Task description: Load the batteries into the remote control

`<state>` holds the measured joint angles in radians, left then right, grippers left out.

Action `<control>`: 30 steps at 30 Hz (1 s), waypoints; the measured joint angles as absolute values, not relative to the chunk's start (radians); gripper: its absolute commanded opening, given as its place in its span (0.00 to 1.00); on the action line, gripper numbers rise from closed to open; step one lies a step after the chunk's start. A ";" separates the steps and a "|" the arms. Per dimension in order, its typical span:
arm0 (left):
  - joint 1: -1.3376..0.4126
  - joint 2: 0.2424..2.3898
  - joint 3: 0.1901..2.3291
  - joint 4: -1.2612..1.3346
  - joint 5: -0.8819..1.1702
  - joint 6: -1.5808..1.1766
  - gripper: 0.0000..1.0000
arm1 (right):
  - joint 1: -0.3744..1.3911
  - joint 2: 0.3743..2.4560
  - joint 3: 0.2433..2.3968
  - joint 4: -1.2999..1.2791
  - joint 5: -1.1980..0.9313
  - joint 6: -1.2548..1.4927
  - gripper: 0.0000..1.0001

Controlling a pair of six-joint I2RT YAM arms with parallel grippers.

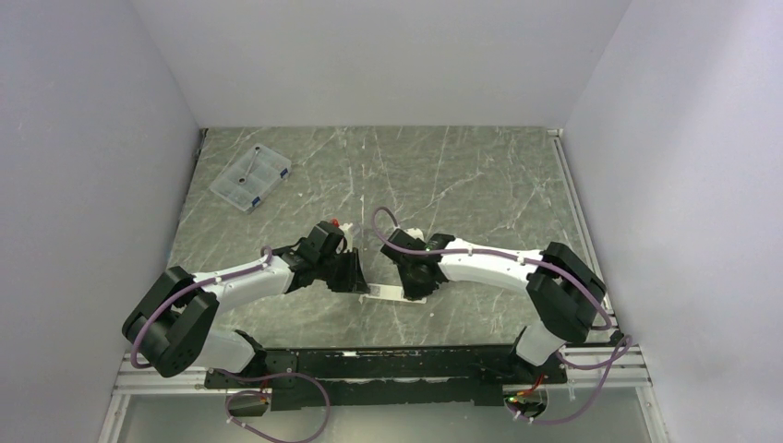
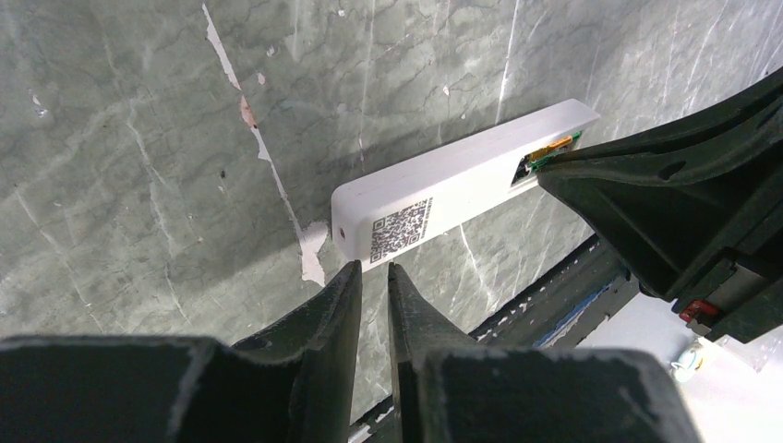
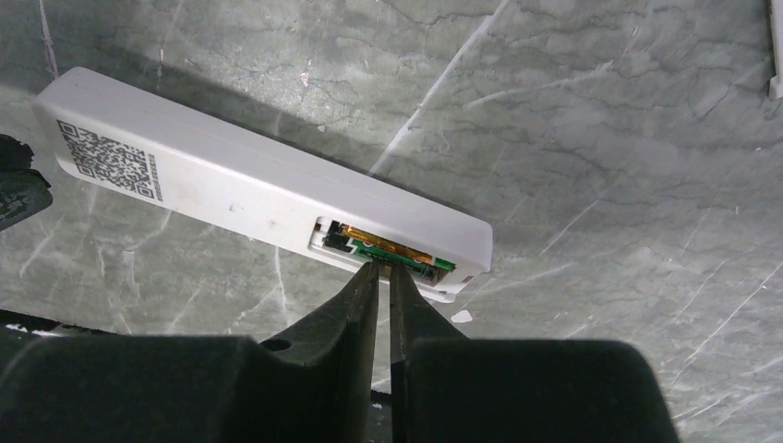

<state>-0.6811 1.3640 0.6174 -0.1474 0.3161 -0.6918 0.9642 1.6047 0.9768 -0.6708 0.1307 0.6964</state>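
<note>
Remote control first: from above, the slim white rectangular plastic handset (image 1: 392, 293) lay flat on the grey-green marbled stone worktop (image 1: 480, 185), close to my bases and between my two arms. My left gripper (image 1: 358, 277) stood at its left end and my right gripper (image 1: 417, 280) over its right part, both pointing down. A clear plastic compartment box (image 1: 249, 177) sat well apart, at the far left of the worktop.

From my left wrist, the remote control lay with its plain back up, a black QR code (image 2: 402, 224) printed near the end closest to me. My left gripper's fingers (image 2: 342, 295) stood a narrow gap apart with nothing between them, their tips just beside that end. I could not tell whether they touched it. My right gripper reached in from the right, its tip at the other end of the handset.

From my right wrist, an uncovered slot (image 3: 328, 240) showed in the remote control's back. The batteries (image 3: 379, 242) lay inside it as a copper-orange length and a green length, side by side along the slot. My right gripper's fingers (image 3: 355, 305) were almost together, only a sliver between them, gripping nothing. Their tips were at the slot's near edge, against the green cell.
</note>
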 measured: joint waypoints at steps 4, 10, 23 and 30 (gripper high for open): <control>-0.681 1.364 0.617 -0.147 0.316 -0.691 0.22 | 0.968 1.611 0.989 -0.680 0.140 0.697 0.12; -0.681 1.364 0.617 -0.148 0.316 -0.691 0.22 | 0.971 1.621 1.044 -0.700 0.167 0.696 0.12; -0.682 1.364 0.617 -0.149 0.316 -0.691 0.22 | 0.971 1.668 1.089 -0.706 0.204 0.695 0.12; -0.681 1.364 0.617 -0.164 0.316 -0.691 0.22 | 0.971 1.686 1.086 -0.694 0.202 0.695 0.11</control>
